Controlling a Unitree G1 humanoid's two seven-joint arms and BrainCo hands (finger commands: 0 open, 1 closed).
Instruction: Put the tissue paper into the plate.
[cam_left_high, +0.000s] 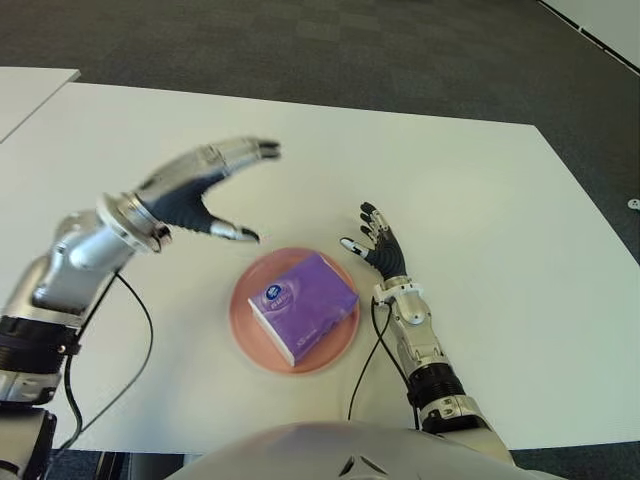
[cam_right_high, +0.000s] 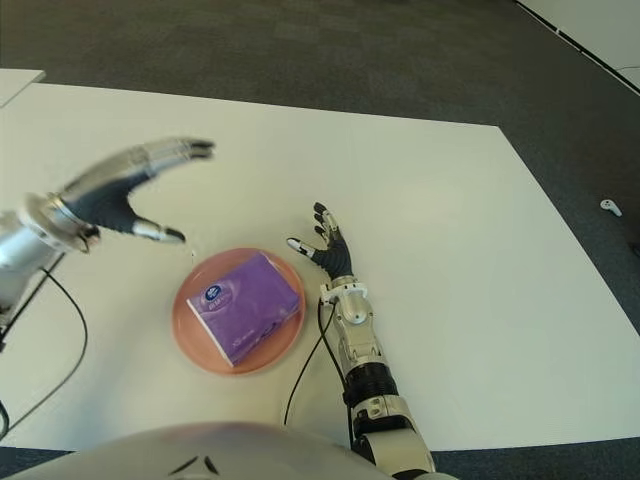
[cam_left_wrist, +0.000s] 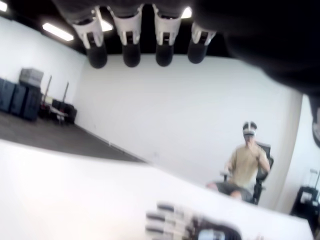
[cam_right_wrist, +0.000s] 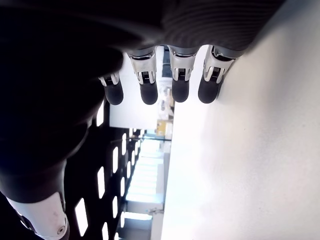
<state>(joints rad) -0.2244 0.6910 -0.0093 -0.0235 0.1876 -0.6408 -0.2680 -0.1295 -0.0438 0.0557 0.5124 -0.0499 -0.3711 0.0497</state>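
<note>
The tissue pack (cam_left_high: 303, 306) is laid flat within the plate (cam_left_high: 243, 325); the left hand (cam_left_high: 205, 190) is spread above, empty, and the right hand (cam_left_high: 378, 246) is splayed beside it, empty, so the placing looks done.

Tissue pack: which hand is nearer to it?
Right. The right hand shows just beside the plate holding the tissue pack, fingers open. The left hand is raised, open, beyond the plate's left side.

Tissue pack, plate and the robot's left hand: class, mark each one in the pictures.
Tissue pack (cam_left_high: 305, 303): left eye view, middle of its purple top face.
Plate (cam_left_high: 239, 318): left eye view, bare pink rim on the robot's left side.
Left hand (cam_left_high: 190, 195): left eye view, dark palm, fingers spread, holding nothing.
</note>
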